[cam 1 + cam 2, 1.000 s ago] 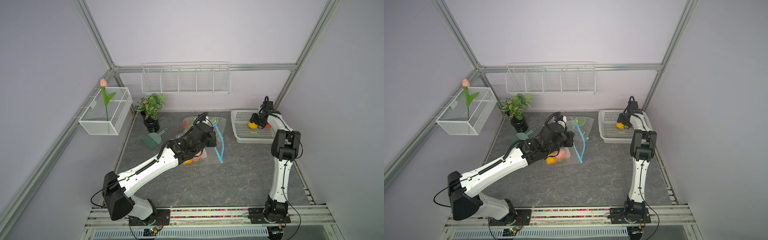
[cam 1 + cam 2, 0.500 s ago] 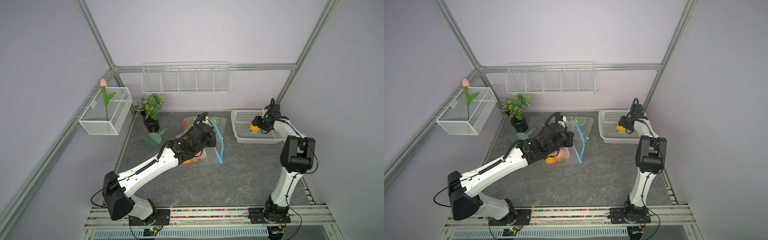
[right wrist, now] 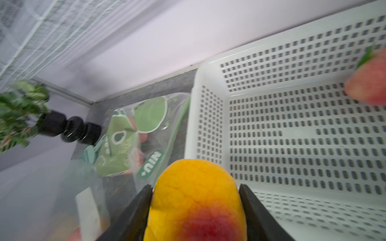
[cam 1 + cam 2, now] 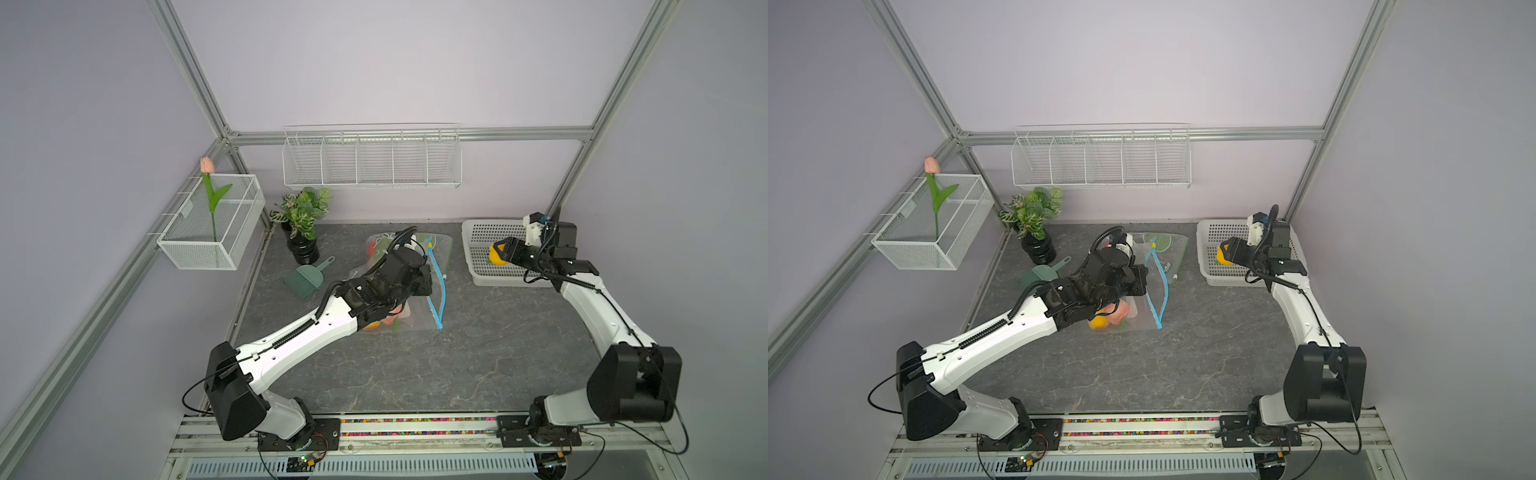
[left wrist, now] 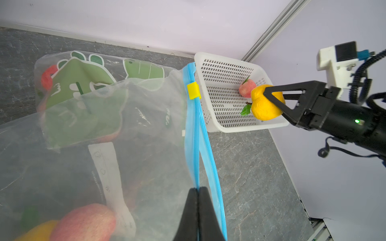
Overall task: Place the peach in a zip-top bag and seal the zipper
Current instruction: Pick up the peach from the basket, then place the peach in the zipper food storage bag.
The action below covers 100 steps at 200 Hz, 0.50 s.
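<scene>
**Left pincer** [image 5: 197,191]: near centre of the table [image 4: 415,365]. It is closed, nipping one lip of the blue zipper strip [image 5: 193,135] on the zip-top bag [image 5: 135,129]. Risk: the film is thin, so a tug may pull the lip free and let the mouth fall shut.

**Bag mouth:** the two blue lips stand only narrowly apart. Risk: an arriving fruit may strike the rim and roll off across the table.

**Bag contents:** a pink fruit [image 5: 83,221] and a yellow fruit [image 5: 39,229] lie at the near end. Risk: they may crowd the entry.

**Yellow slider** [image 5: 193,90]: sits at the far end of the strip, so the zipper is unsealed.

**Right pincer** [image 5: 267,102]: far right, clamped across the peach [image 3: 195,198], which is yellow-orange with a red blush. It holds the peach over the white basket [image 5: 219,60]. Risk: the skin is round and may slip during the carry.

**Second pink fruit** [image 5: 247,88]: lies farther back in the basket, untouched.
</scene>
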Tool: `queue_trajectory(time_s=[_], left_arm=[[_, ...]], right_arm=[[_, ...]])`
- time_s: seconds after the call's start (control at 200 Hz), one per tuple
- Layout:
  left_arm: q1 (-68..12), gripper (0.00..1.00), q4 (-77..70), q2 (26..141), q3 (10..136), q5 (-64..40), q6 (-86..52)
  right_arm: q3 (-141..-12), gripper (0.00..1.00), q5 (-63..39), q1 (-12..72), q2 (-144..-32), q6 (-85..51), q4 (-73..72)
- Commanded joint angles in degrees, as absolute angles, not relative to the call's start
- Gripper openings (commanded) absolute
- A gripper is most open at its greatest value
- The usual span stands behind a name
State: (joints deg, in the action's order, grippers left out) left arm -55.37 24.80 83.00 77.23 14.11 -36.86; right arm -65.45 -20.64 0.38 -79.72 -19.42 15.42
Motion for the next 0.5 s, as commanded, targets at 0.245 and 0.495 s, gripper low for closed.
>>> queue_trajectory(time_s=[0.245, 0.495], left_arm=[[-55.1, 0.00, 22.9, 83.7, 77.4, 13.0, -37.3], [-55.1, 0.00, 22.5, 85.6, 79.3, 10.8, -37.6]], right_arm=[[-57.8, 0.63, -30.0, 9.6, -64.9, -23.0, 11.4], [-55.9, 0.64, -31.7, 17.5, -63.0, -23.9, 7.8]])
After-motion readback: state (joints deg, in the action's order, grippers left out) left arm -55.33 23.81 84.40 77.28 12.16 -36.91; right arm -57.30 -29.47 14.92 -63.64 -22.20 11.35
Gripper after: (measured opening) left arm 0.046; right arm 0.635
